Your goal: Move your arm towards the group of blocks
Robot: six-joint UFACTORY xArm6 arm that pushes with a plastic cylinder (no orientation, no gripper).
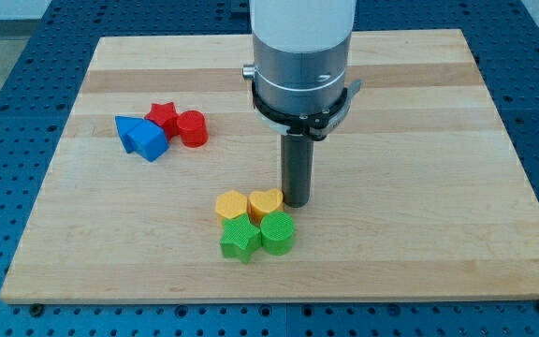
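Observation:
My tip rests on the wooden board, just to the right of a yellow heart block, almost touching it. That heart belongs to a tight group with a yellow hexagon block, a green star block and a green cylinder block below the view's centre. A second group lies at the view's upper left: a red star block, a red cylinder block and two blue blocks pressed together, their shapes unclear.
The arm's grey and white body hangs over the board's upper middle. A blue perforated table surrounds the board.

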